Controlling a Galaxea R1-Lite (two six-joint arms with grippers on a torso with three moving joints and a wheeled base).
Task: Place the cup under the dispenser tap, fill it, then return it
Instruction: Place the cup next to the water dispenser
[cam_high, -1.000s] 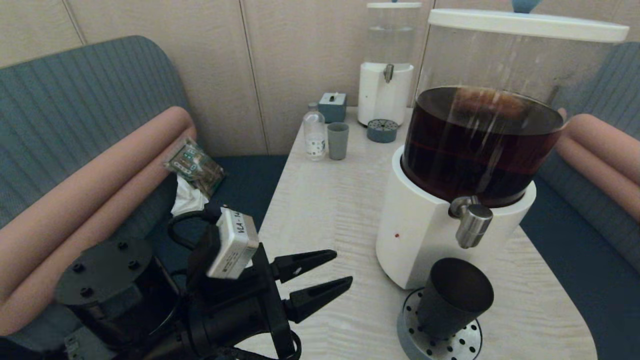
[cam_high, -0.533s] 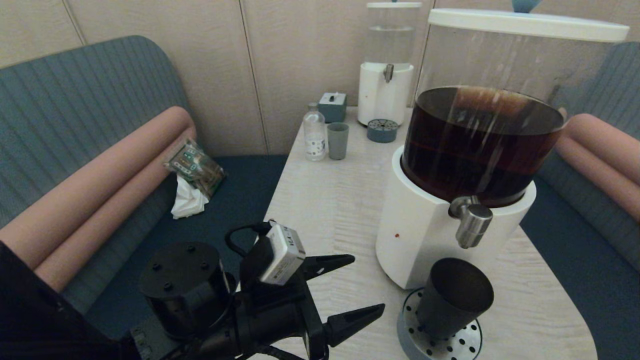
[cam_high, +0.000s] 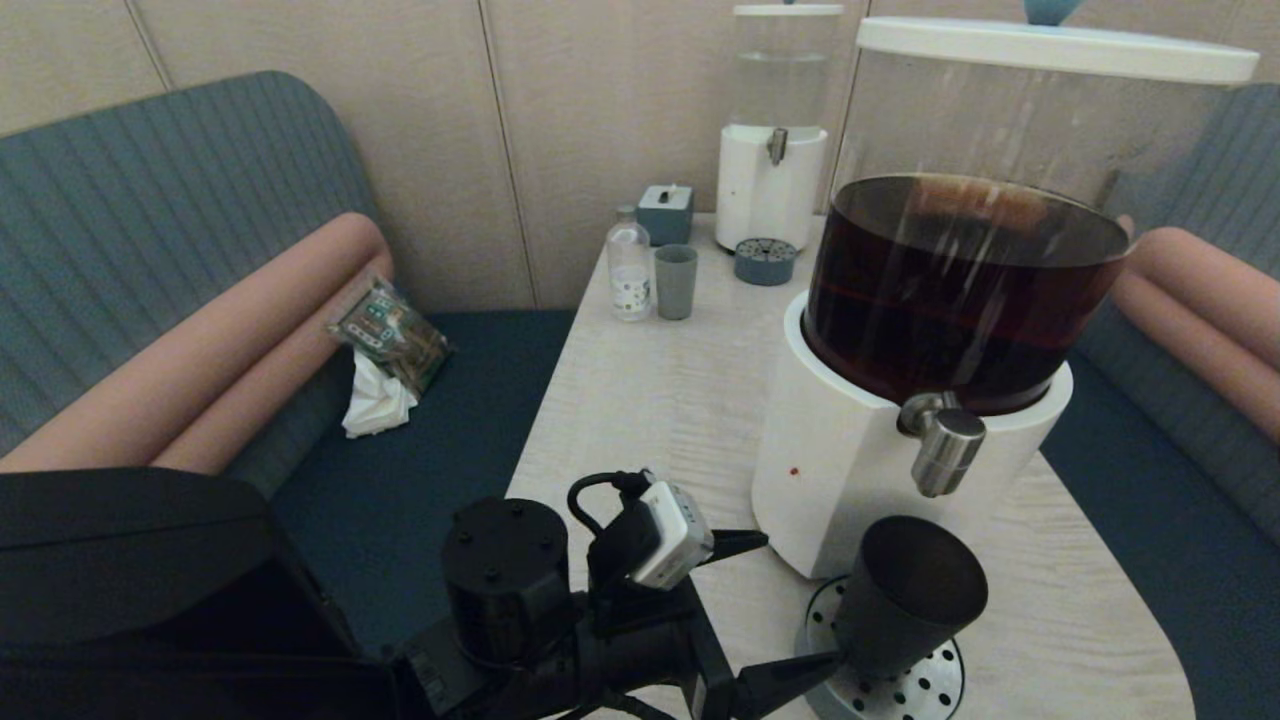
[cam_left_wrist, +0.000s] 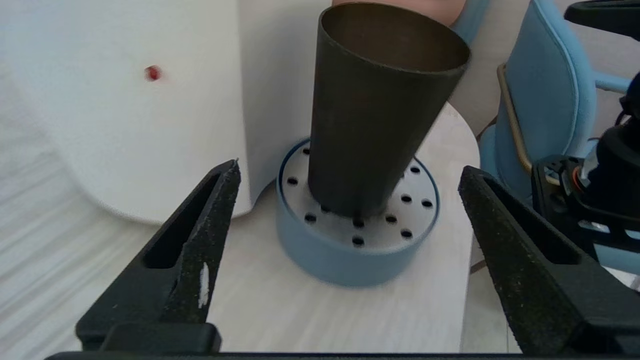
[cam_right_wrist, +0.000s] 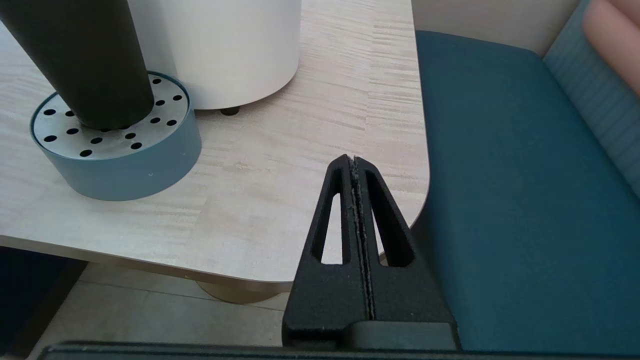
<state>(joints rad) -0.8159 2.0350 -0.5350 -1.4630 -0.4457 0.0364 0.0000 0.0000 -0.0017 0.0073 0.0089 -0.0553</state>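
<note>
At lower centre of the head view: the left gripper (cam_high: 775, 610) is sitting low over the table (cam_high: 650, 400), pointing toward the cup (cam_high: 905, 600).
Left gripper state: jaws are standing wide apart, holding nothing; 1 finger is showing on each side of the cup in the left wrist view (cam_left_wrist: 350, 200), neither touching it.
Cup location: the cup (cam_left_wrist: 375, 110) is standing upright on the perforated drip tray (cam_left_wrist: 357, 250), at lower right of the head view, just in front of the white dispenser base (cam_high: 840, 460).
Tap relation: the dispenser tap (cam_high: 940, 440) is hanging directly above the cup's open mouth, apart from it.
Key relation: the cup is lying straight ahead of the jaws and between their lines; its long axis is running vertical, crosswise to the closing direction. The left arm is the nearer arm.
Right gripper: the right gripper (cam_right_wrist: 356, 200) is idling off the table edge, at lower centre of its own view, fingers pressed together on nothing.
Writing: the wrist camera label (cam_high: 675, 535) is carrying print too small to read; no brand is legible. A red dot (cam_left_wrist: 152, 73) is marking the base.
</note>
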